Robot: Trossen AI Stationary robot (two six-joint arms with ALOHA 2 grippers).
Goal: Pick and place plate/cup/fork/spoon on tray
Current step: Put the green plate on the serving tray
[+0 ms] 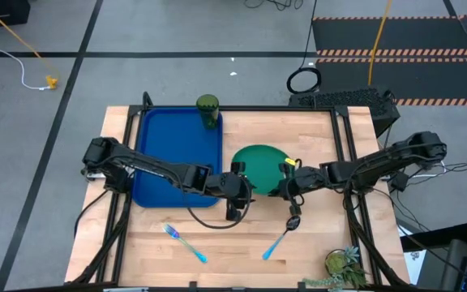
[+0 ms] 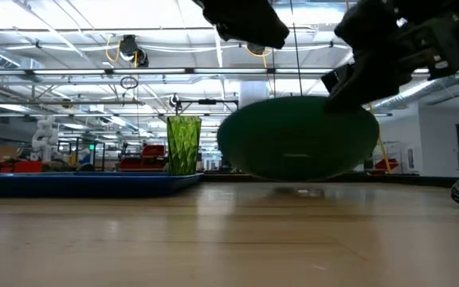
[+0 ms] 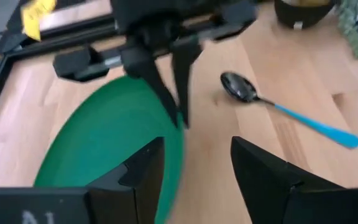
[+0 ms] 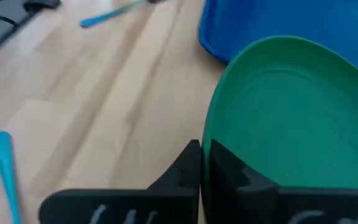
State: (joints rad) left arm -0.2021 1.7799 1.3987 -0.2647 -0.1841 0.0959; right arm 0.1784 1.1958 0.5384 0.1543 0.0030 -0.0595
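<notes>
The teal-green plate (image 1: 259, 166) hangs tilted just above the table, right of the blue tray (image 1: 177, 154). My right gripper (image 1: 284, 185) is shut on its right rim. My left gripper (image 3: 194, 171) is open at the plate's near-left rim (image 3: 178, 155), which lies below its fingers. The green cup (image 1: 207, 109) stands upright at the tray's far right corner. The fork (image 1: 183, 242) and the spoon (image 1: 282, 235) lie flat on the wood near the front edge. My right gripper pinches the plate's raised rim (image 4: 213, 146) between its two shut fingers, one on the inner face, one underneath. It comes from the table's right, slanting down. The plate (image 2: 297, 143) is lifted clear and tilted. My left gripper's fingers (image 3: 145, 174) do not touch the rim.
A small potted plant (image 1: 345, 264) stands at the near right corner. Black frame rails (image 1: 349, 154) run along the table's sides. A keyboard (image 1: 343, 99) lies at the far right. Bare wood lies between the fork and the spoon.
</notes>
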